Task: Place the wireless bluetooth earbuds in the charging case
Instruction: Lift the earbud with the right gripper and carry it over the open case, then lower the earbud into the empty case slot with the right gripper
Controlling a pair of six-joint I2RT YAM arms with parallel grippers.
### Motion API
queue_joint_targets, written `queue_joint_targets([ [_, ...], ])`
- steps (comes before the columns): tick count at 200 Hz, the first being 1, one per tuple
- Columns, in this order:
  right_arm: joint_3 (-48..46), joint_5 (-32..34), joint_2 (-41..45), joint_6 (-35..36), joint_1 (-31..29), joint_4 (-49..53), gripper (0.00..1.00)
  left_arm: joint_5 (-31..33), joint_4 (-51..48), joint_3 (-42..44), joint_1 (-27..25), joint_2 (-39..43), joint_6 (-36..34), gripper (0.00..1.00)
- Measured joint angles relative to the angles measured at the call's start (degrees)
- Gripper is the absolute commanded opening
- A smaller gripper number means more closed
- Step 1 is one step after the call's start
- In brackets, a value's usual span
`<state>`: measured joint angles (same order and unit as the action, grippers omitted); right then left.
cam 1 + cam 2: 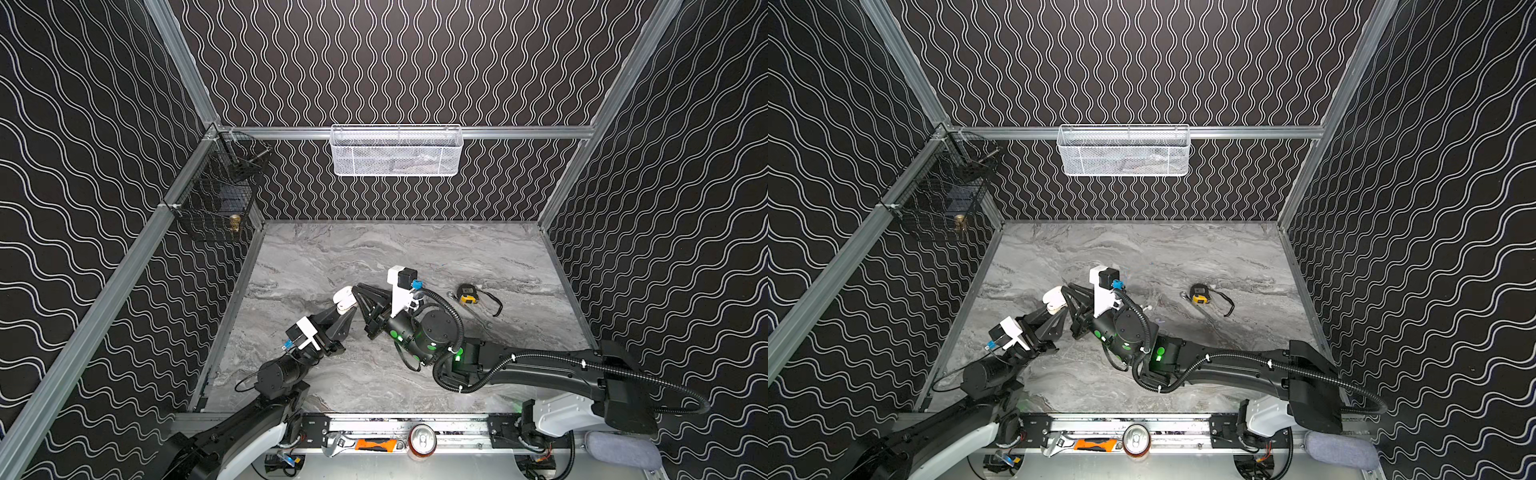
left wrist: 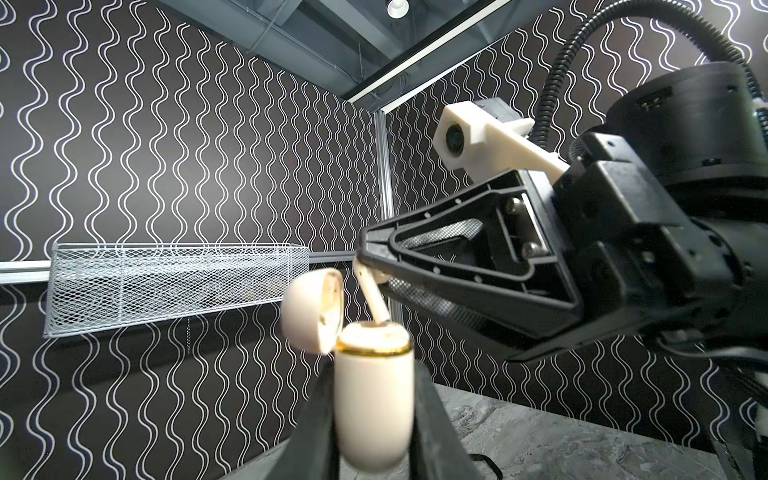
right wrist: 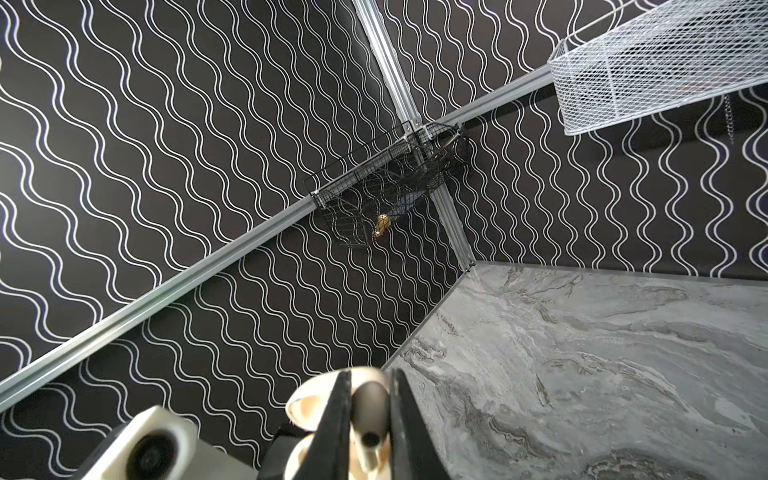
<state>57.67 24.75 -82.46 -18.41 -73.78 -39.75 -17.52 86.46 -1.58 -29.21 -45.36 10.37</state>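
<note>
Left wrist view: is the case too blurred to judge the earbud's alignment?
Left wrist view: the charging case is soft up close, the earbud stem readable at its mouth. Right wrist view: both blurred. Both top views: sharp, but tiny.

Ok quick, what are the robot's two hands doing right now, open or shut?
Left gripper: shut on the open charging case.
Right gripper: shut on an earbud, stem at the case's opening.

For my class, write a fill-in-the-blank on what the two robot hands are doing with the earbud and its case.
The left hand grips the cream charging case, whose lid stands ____.
The right hand pinches an earbud whose ____ points into the case's opening.
The tape measure lies on the table, touched by ____ hand.
Missing words: open; stem; neither.
</note>
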Motion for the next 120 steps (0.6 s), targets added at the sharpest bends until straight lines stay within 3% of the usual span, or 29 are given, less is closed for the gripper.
queue_joint_targets([
  [120,-3.3,3.7,-2.2,4.6,-1.4,-8.9,0.06,1.0,-0.9,0.4,-0.5,1.0,0.0,0.00],
])
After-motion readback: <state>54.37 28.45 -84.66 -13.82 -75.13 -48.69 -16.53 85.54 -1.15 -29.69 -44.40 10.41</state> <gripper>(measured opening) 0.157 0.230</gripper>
